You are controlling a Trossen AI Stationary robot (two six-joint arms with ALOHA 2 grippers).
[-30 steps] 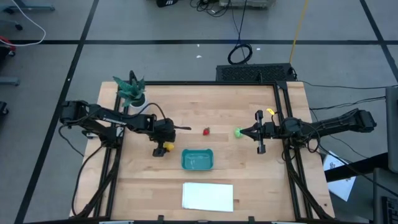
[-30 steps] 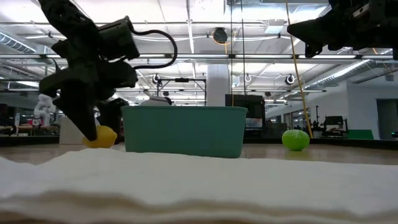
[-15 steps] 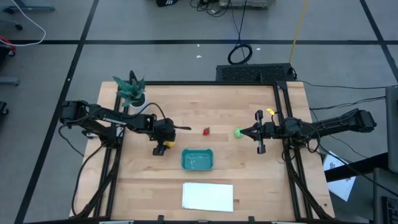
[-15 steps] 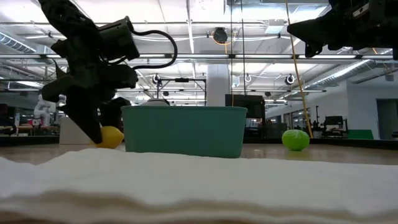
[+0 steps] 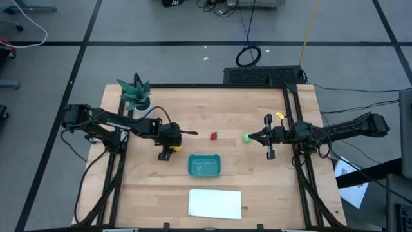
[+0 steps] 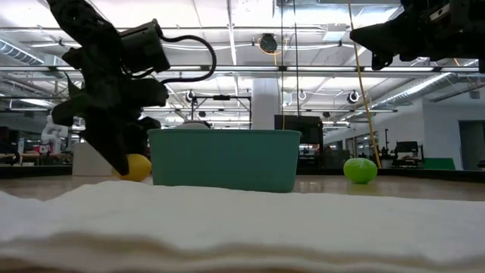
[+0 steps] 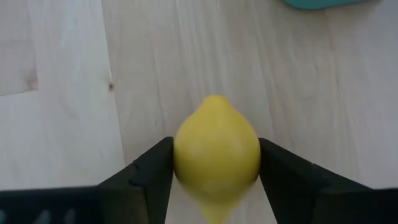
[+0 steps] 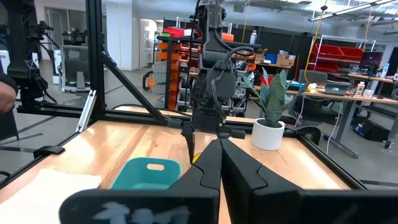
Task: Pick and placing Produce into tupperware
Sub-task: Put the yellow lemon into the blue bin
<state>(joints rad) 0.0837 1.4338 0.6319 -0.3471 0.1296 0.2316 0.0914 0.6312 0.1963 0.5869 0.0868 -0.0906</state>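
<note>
- High view: wooden table (image 5: 244, 174) seen from straight above. Left gripper (image 5: 167, 153) lowered at left of centre, fingers around a yellow lemon (image 5: 165, 155). Teal tupperware (image 5: 204, 165) just right of it, near the middle, nothing visible inside. Red strawberry (image 5: 214, 136) alone on the wood beyond the tupperware. Green fruit (image 5: 246, 136) further right, just in front of the right gripper (image 5: 252, 137), fingers pressed together on nothing. White sheet (image 5: 215, 203) at the near edge. Teal potted plant (image 5: 136, 94) at the far left corner.
- Low view: left gripper (image 6: 121, 161) reaching down to the tabletop, lemon (image 6: 136, 167) resting on the wood against its tips, left of the tupperware (image 6: 224, 158). Green fruit (image 6: 360, 170) to the right on the table. Right arm raised at upper right.
- Left wrist view: lemon (image 7: 216, 149) sitting between both dark fingers (image 7: 146, 171), touching each side, lying on the wood.
- Right wrist view: closed right gripper (image 8: 219, 163) pointing toward the left arm, with tupperware (image 8: 147, 173) and potted plant (image 8: 269, 111) beyond.
</note>
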